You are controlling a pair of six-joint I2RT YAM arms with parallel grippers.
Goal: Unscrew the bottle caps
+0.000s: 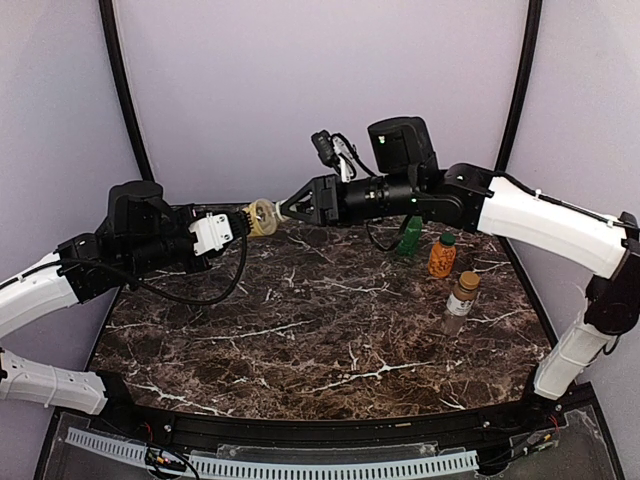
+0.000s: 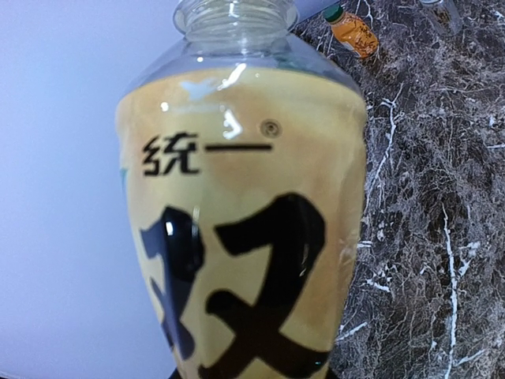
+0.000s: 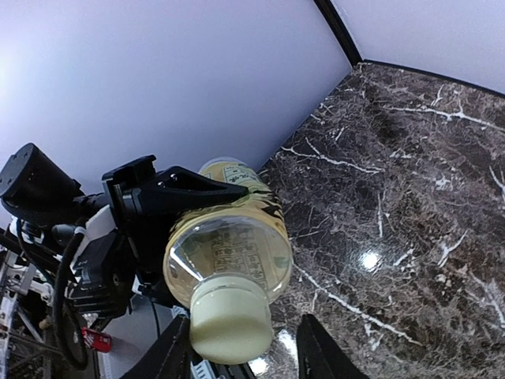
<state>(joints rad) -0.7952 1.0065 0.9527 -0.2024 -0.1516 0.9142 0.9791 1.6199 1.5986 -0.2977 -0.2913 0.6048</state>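
My left gripper (image 1: pixel 243 223) is shut on the tall clear bottle with yellow liquid (image 1: pixel 262 216) and holds it sideways in the air, above the back of the table, just left of centre. The bottle's tan label (image 2: pixel 245 237) fills the left wrist view. My right gripper (image 1: pixel 285 210) is open, its jaws on either side of the bottle's pale cap (image 3: pixel 229 328); the left finger (image 3: pixel 167 355) is against the cap, the right finger (image 3: pixel 317 355) stands apart. The green bottle (image 1: pixel 409 236), the squat orange bottle (image 1: pixel 441 256) and the slim clear bottle (image 1: pixel 461 300) stand at the right.
The dark marble table (image 1: pixel 300 330) lies below both arms. A pale wall rises behind it, with black frame posts (image 1: pixel 125 90) at both back corners. The orange bottle also shows in the left wrist view (image 2: pixel 353 31).
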